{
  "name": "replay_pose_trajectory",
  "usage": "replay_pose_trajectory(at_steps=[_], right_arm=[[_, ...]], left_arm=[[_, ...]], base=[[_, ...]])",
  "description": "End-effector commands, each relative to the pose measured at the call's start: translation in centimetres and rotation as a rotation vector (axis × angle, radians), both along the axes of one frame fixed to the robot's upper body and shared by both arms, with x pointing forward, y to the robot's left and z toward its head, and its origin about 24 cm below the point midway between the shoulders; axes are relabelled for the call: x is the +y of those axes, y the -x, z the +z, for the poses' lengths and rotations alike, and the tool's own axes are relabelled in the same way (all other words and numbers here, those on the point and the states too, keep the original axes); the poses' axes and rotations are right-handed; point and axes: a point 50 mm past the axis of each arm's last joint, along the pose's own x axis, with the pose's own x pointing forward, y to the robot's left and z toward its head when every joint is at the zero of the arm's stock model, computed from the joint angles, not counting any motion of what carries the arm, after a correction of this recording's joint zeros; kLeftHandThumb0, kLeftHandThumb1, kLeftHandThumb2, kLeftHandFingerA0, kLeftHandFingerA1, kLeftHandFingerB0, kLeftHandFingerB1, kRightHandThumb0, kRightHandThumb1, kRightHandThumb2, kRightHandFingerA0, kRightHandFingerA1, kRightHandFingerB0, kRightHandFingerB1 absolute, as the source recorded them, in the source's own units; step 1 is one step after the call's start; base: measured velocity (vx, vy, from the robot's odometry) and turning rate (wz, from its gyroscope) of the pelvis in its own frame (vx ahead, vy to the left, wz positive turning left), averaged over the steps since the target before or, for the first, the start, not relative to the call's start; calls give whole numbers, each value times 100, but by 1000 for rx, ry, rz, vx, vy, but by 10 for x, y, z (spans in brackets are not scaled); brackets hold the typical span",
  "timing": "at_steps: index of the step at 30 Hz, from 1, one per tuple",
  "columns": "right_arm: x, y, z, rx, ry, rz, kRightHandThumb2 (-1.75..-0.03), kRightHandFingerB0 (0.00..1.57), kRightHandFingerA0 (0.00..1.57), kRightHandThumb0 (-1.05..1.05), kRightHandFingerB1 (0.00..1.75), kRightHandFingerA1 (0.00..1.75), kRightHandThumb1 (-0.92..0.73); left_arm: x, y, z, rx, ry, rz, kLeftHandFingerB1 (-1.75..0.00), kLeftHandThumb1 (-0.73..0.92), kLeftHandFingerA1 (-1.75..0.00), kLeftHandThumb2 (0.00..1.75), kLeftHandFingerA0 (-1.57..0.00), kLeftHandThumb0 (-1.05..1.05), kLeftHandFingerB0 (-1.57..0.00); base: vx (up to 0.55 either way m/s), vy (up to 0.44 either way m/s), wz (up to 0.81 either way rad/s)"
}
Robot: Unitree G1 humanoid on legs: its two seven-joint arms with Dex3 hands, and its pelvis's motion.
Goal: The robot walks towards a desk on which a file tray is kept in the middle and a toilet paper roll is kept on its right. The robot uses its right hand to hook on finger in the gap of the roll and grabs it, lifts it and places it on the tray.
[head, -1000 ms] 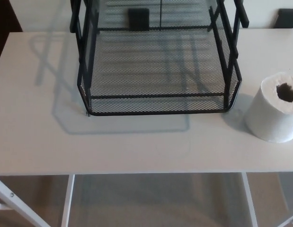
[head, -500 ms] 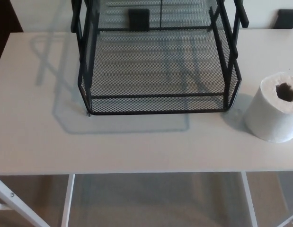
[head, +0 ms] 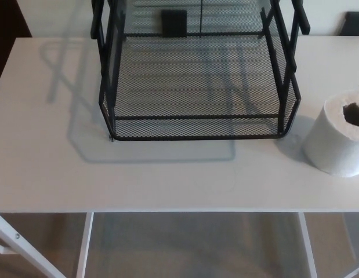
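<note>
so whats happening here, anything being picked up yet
Nothing is being handled yet. A black mesh file tray sits in the middle of the white desk, its bottom shelf empty. The toilet paper roll stands upright to the tray's right, apart from it, hole facing up. Neither robot hand is in view.

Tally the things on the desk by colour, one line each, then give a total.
Black: 1, the mesh file tray in the middle of the desk.
White: 1, the toilet paper roll standing on end to the tray's right, apart from it.
Total: 2. No robot hand shows in the head view.
</note>
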Motion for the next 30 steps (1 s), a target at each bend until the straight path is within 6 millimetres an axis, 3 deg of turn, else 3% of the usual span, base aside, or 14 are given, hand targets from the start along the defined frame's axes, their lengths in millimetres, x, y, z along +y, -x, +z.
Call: replay_pose_trajectory(at_steps=[1, 3, 4, 9, 10, 11, 12, 16, 17, 20, 22, 25, 29, 30], right_arm=[[53, -15, 16, 91, 77, 338, -85, 3, 21, -67, 33, 57, -44], [59, -15, 5, 139, 106, 386, -97, 0, 7, -38, 51, 52, -39], [67, -15, -3, 213, 131, 451, -60, 9, 27, -55, 22, 50, -58], [84, -17, -20, 412, 245, 555, -60, 8, 25, -54, 20, 44, -58], [85, -18, -22, 423, 246, 560, -97, 0, 4, -35, 50, 50, -42], [85, -19, -24, 430, 243, 561, -97, 0, 4, -35, 50, 50, -42], [87, -20, -25, 458, 247, 566, -60, 8, 21, -55, 20, 43, -59], [91, -26, -32, 587, 332, 581, -60, 9, 24, -56, 21, 41, -57], [91, -26, -32, 597, 342, 583, -79, 6, 18, -63, 29, 49, -44], [94, -28, -35, 635, 402, 606, -57, 8, 24, -59, 26, 39, -58], [97, -31, -38, 695, 469, 604, -82, 4, 19, -66, 35, 48, -47], [102, -33, -40, 732, 505, 613, -58, 12, 26, -57, 27, 38, -60], [111, -36, -42, 742, 526, 638, -58, 12, 25, -56, 26, 39, -62], [115, -38, -40, 731, 542, 645, -81, 6, 18, -62, 35, 50, -47]], left_arm=[[8, -17, 16, -148, 9, -23, -65, 59, -93, 120, -62, -93, -1], [6, -20, 15, -145, 0, -43, -64, 58, -93, 120, -63, -91, -1], [5, -20, 13, -138, -1, -46, -88, 90, -93, 69, -45, -105, -15], [2, -20, 12, -136, 1, -60, -89, 91, -94, 70, -43, -105, -13], [2, -19, 11, -135, 3, -53, -89, 90, -94, 70, -43, -105, -13], [2, -19, 11, -134, 6, -45, -89, 90, -94, 70, -43, -105, -13], [2, -20, 11, -135, 4, -50, -88, 91, -93, 70, -43, -105, -14], [1, -14, 9, -125, 11, -34, -86, 91, -93, 69, -43, -105, -16], [2, -16, 10, -121, 6, -27, -86, 91, -93, 70, -43, -105, -17], [3, -14, 10, -113, 3, -27, -84, 92, -92, 70, -42, -105, -16], [2, -12, 8, -114, 5, -6, -78, 92, -87, 68, -42, -104, -18], [3, -10, 7, -105, 5, 0, -81, 91, -89, 68, -40, -104, -16], [2, -10, 7, -88, -4, -29, -78, 92, -87, 68, -43, -104, -18], [2, -10, 7, -85, -4, -31, -78, 92, -87, 68, -44, -104, -18]], base=[[0, 0, 0], [0, 0, 0], [0, 0, 0], [0, 0, 0], [0, 0, 0], [0, 0, 0], [0, 0, 0], [0, 0, 0], [0, 0, 0], [0, 0, 0], [0, 0, 0], [0, 0, 0], [0, 0, 0], [0, 0, 0]])
